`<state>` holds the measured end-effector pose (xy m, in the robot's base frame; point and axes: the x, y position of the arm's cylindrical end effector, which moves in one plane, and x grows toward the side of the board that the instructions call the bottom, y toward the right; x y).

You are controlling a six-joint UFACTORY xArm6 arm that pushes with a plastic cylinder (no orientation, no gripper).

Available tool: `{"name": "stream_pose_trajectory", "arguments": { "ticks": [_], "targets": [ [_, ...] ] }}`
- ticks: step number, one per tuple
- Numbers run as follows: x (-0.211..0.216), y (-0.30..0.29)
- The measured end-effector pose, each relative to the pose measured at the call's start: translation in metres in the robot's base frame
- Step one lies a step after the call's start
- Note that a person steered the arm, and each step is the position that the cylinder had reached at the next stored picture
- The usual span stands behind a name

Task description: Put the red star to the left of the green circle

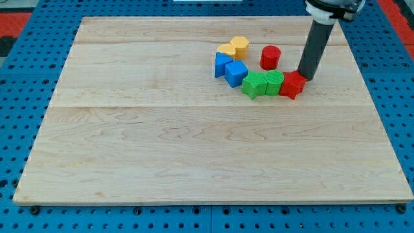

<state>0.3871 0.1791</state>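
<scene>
The red star point(292, 85) lies on the wooden board point(194, 155), touching the right side of the green circle point(274, 83). A second green block point(254, 85), shape unclear, touches the circle's left side. My tip point(305, 77) stands at the red star's upper right edge, touching or almost touching it. The rod rises from there toward the view's top right.
A red cylinder point(270, 57) stands above the green blocks. Two blue blocks point(223, 63) point(235, 74) and two yellow blocks point(227, 50) point(240, 46) cluster to the left of it. The blue pegboard point(26, 97) surrounds the board.
</scene>
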Motion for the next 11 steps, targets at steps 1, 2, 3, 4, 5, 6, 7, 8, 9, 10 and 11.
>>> {"name": "stream_pose_trajectory", "arguments": {
  "ticks": [1, 2, 3, 4, 5, 6, 7, 8, 9, 10, 11],
  "targets": [
    [0.053, -0.053],
    [0.075, -0.151],
    [0.086, -0.098],
    [0.089, -0.030],
    [0.130, -0.092],
    [0.130, -0.210],
    [0.115, -0.266],
    [0.074, -0.263],
    [0.059, -0.320],
    [0.016, -0.294],
    [0.049, -0.326]
  ]
}}
